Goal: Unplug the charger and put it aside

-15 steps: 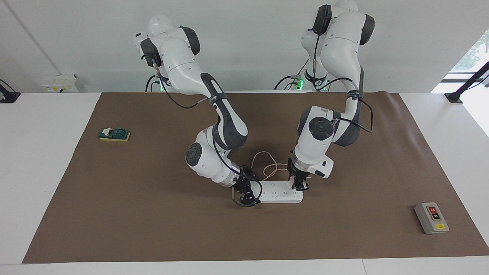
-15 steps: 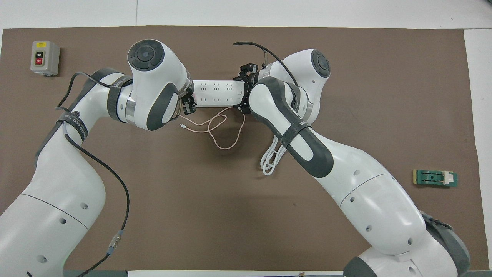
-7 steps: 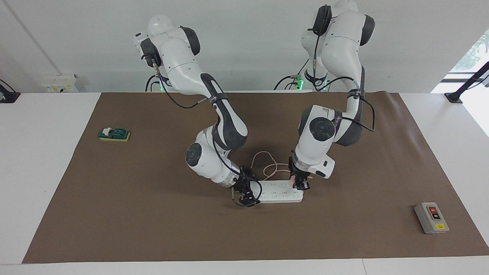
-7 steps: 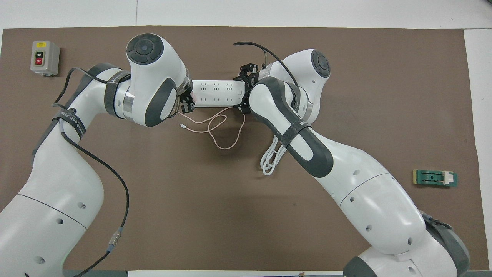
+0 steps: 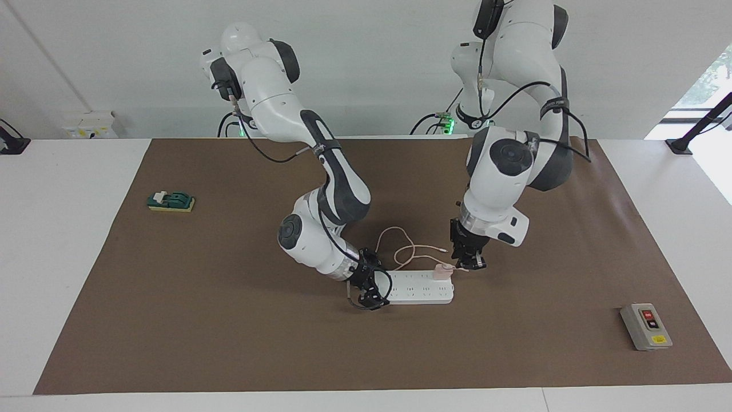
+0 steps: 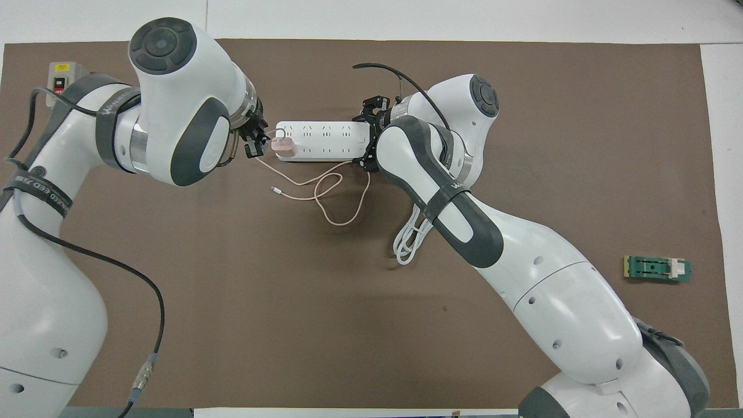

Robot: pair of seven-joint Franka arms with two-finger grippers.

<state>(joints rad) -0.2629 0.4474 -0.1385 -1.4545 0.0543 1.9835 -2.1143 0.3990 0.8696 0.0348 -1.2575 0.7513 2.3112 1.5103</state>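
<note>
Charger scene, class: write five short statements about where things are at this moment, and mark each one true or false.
1. The charger sits on the power strip, at its end toward the left arm. True.
2. The left gripper hangs over the grey switch box. False: it is close beside the charger, by the strip's end, and the switch box lies well apart.
3. The right gripper is at the strip's end toward the right arm. True.
4. The green block lies on the power strip. False: it lies alone on the brown mat, toward the right arm's end of the table.
5. The thin pink cable loops on the mat, nearer to the robots than the strip. True.
</note>
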